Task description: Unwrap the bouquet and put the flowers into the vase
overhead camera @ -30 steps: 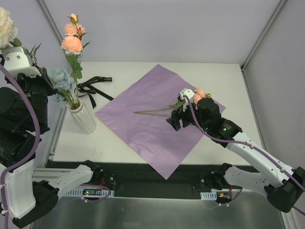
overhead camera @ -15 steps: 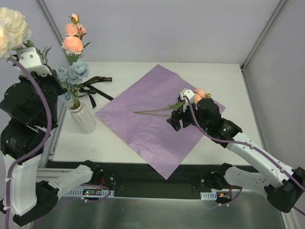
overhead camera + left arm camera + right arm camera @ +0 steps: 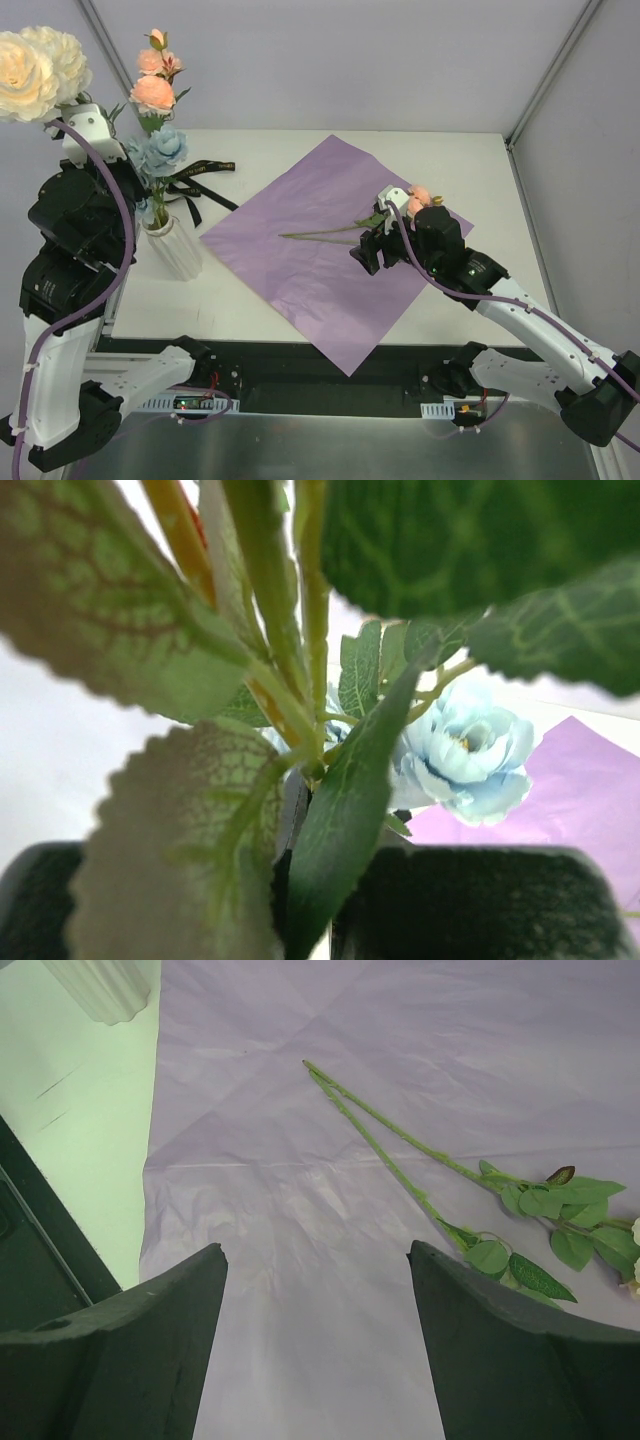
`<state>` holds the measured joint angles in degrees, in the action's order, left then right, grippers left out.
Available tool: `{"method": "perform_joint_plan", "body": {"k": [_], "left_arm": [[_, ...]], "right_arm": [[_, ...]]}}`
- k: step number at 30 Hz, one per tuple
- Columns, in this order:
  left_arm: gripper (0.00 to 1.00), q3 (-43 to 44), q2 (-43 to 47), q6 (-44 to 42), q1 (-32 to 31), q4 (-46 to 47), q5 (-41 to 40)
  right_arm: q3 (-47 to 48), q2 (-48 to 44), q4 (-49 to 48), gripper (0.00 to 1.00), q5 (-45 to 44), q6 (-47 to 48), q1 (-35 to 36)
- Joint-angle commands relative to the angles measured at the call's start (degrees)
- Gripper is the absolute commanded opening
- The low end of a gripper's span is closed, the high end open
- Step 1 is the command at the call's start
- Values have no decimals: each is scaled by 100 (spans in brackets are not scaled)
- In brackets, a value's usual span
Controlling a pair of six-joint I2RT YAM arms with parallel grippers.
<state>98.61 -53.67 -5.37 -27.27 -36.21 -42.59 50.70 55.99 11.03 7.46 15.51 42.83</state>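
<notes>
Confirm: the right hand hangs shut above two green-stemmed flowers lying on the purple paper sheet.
Wrong: the right hand hangs open, not shut, above the two green-stemmed flowers lying on the purple paper sheet; the right wrist view shows it.

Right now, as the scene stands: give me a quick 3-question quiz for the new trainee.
1. True or false: two green stems lie on the purple paper by the open right hand.
2. What lies on the table beside the vase, off the paper?
3. The left hand is shut on: A the vase; B cream roses; C the purple paper.
Key: 1 true; 2 the black ribbon; 3 B.
</notes>
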Motion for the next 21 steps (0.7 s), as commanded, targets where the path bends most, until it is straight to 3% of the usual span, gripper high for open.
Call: {"method": "perform_joint_plan", "body": {"k": [1, 4, 5, 7, 8, 12, 17, 21], "left_arm": [[0, -500, 225, 18, 46, 342, -223], [2, -895, 400, -61, 46, 500, -276], [20, -974, 436, -70, 46, 570, -294], [43, -1168, 541, -70, 46, 632, -285], [63, -1229, 568, -61, 46, 641, -163], [90, -1309, 744, 0, 46, 729, 22], [94, -1230, 849, -17, 46, 764, 504], [89, -1212, 1121, 114, 46, 755, 1883]], "right_arm": [[-34, -70, -109, 77, -17, -39, -20], [-16, -18, -118, 77, 27, -57, -29], [-16, -9, -118, 77, 36, -65, -29], [2, 0, -118, 77, 71, -65, -20], [10, 9, -118, 77, 88, -74, -20], [28, 26, -118, 76, 124, -83, -20], [45, 53, -110, 77, 141, -144, -20], [89, 105, -92, 77, 115, -241, -20]]}}
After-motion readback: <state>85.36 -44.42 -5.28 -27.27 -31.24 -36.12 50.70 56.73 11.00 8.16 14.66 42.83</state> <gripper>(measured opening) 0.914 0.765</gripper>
